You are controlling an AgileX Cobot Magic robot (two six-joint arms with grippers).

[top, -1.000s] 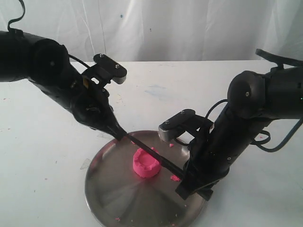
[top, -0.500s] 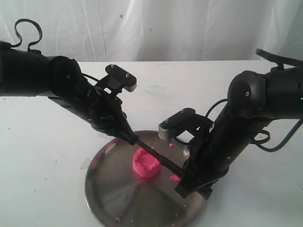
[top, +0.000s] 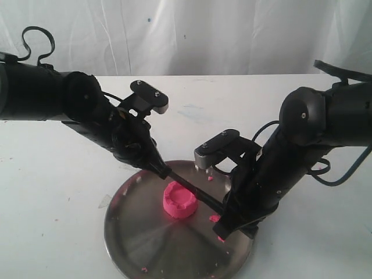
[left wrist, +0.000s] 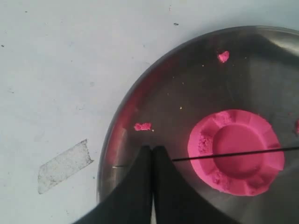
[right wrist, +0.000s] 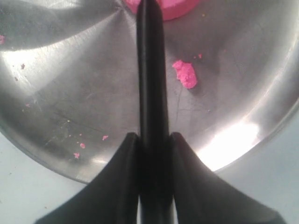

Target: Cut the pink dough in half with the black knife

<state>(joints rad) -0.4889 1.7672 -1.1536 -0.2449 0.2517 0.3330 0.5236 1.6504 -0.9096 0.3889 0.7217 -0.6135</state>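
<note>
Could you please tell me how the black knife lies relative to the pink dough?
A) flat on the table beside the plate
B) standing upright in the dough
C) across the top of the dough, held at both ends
C: the black knife crosses over the pink dough, gripped by the left pincer and the right pincer.

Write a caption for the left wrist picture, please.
Left gripper pinches the black knife, its thin blade crossing the pink dough on a steel plate.
</note>
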